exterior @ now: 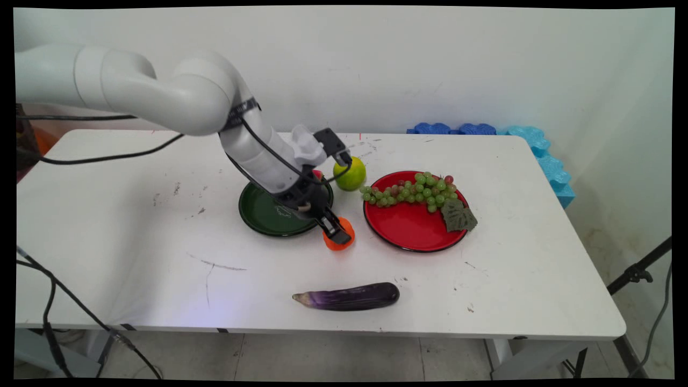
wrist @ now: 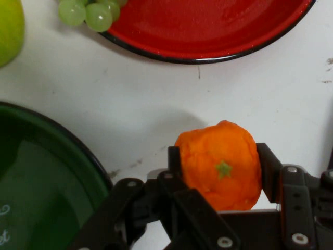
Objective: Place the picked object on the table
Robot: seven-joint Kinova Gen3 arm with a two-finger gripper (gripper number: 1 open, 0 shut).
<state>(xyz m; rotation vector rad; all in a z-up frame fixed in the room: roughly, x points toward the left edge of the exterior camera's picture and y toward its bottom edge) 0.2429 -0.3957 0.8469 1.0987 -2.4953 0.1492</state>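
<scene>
At centre frame, between the green plate [exterior: 269, 217] and red plate [exterior: 411, 228], I had the gripper [wrist: 218, 169] pinching the orange [wrist: 221, 164], fingers flanking its sides.

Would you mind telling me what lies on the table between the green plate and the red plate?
The orange, held between the gripper's fingers, sits in the gap between the green plate and the red plate; both views show it.
</scene>
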